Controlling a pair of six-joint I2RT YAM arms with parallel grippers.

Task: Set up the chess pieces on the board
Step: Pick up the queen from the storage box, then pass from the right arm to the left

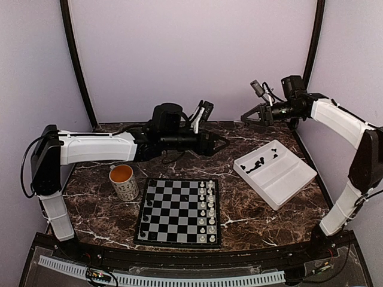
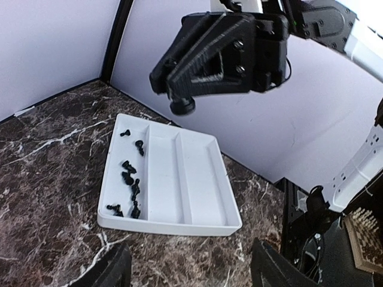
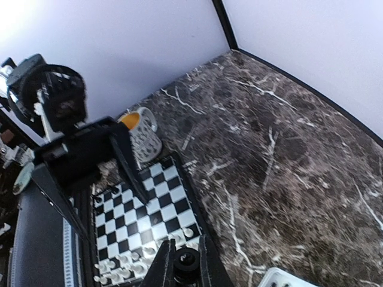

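Note:
The board (image 1: 179,210) lies at the near middle, with white figures along its right side and a few black chess pieces (image 1: 145,218) on its left edge. More black pieces (image 2: 128,176) lie in the left compartment of the white tray (image 2: 197,179). My right gripper (image 3: 187,263) is shut on one black piece (image 3: 187,261) and holds it high over the table's far right (image 1: 245,118). It also shows in the left wrist view (image 2: 182,106). My left gripper (image 2: 191,275) (image 1: 220,143) is open and empty, above the table a little short of the tray.
A patterned mug (image 1: 124,181) with an orange inside stands left of the board. The white tray (image 1: 287,179) sits at the right. The left arm (image 3: 78,155) reaches across behind the board. Purple walls enclose the marble table on three sides.

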